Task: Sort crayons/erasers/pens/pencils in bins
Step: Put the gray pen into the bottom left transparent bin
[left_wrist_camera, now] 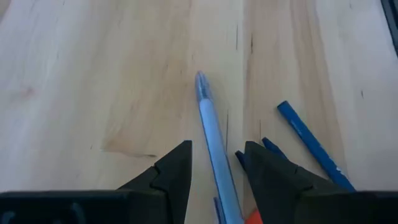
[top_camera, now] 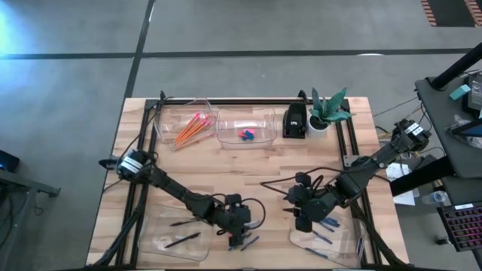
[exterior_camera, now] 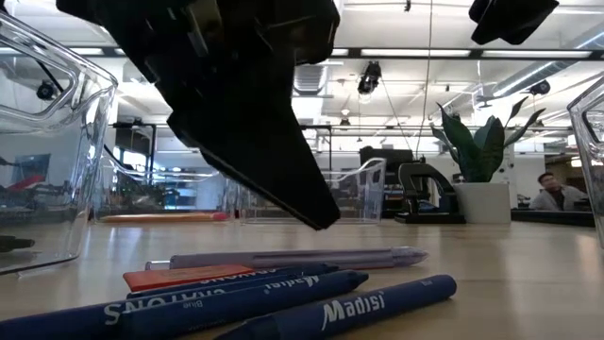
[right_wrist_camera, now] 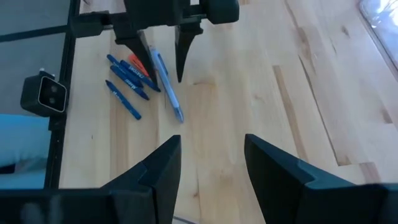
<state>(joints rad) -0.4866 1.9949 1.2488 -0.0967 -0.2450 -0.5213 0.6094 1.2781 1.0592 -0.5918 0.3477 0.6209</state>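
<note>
While the left pincer [left_wrist_camera: 214,171] hangs low over the bench [top_camera: 226,169] near its front edge, its two dark fingers [left_wrist_camera: 174,171] stand apart on either side of a pale blue pen [left_wrist_camera: 214,146] that lies flat on the wood; they straddle it without clamping it. Just beside that pen lie several blue crayons [right_wrist_camera: 127,84] and a small orange-red eraser [exterior_camera: 175,278], close together in a loose cluster. In the low view the crayons and the pen lie side by side along the wood, the eraser between them.

The right pincer [right_wrist_camera: 208,165] is open and empty, held above bare wood toward the front right corner, facing the left arm across the cluster.

Four clear bins sit on the bench. At the back edge, one bin [top_camera: 167,120] holds the orange pencils [top_camera: 192,128], and the next bin [top_camera: 226,124] holds pink and blue erasers [top_camera: 245,135]. At the front left corner a bin [top_camera: 151,237] contains dark pens [top_camera: 181,239]; at the front right corner another bin [top_camera: 301,239] holds blue crayons [top_camera: 325,226].

A black box [top_camera: 294,120] and a potted plant [top_camera: 325,111] stand at the back right corner.
</note>
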